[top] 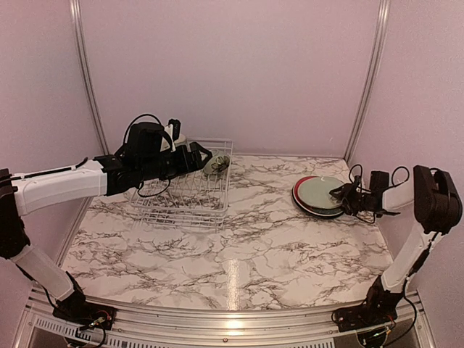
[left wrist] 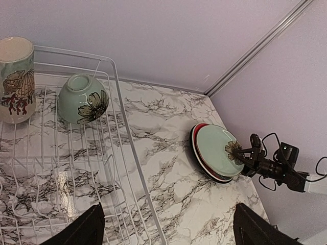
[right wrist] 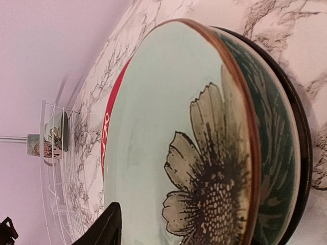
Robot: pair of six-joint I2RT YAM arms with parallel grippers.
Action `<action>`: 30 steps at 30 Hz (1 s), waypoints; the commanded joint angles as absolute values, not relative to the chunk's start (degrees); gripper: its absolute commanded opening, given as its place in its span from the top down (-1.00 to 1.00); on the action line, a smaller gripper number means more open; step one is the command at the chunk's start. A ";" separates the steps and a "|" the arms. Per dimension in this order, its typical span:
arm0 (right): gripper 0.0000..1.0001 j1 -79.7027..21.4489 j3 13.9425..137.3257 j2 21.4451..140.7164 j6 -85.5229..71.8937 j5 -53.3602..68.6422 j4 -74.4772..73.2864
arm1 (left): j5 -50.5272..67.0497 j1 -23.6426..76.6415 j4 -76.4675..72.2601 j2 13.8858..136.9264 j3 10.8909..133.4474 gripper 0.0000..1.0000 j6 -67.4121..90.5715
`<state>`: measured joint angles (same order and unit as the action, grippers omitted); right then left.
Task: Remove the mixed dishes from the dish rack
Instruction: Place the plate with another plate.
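Left wrist shows left fingers [left wrist: 94, 227] apart; right fingers [right wrist: 110, 224] unclear; red rim [right wrist: 109, 109] lettering unreadable.

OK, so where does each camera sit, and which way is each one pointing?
Top external: above and behind the arm bases, looking down on the marble table; both arms show, left pincer over the white wire dish rack, right pincer at the pale green flower plate.
Left wrist: above the rack, facing right across the table; its own fingertips show at the bottom.
Right wrist: close against the plate, facing left toward the rack; one fingertip shows.
Shared: all three see rack and plate.
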<state>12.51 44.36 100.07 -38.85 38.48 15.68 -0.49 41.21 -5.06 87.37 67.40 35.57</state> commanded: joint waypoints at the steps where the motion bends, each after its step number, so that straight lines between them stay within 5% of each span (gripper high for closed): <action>1: -0.12 12.36 48.99 96.57 -29.81 32.90 6.60 | 0.44 41.13 -5.00 88.14 67.28 -0.79 35.40; 30: -0.45 3.09 57.78 94.22 -12.26 2.75 -19.88 | -7.87 43.33 -1.02 85.58 67.59 -0.81 33.13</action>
<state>3.33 56.51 95.88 -14.39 7.07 -16.16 -4.43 43.13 -3.27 87.33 67.40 34.20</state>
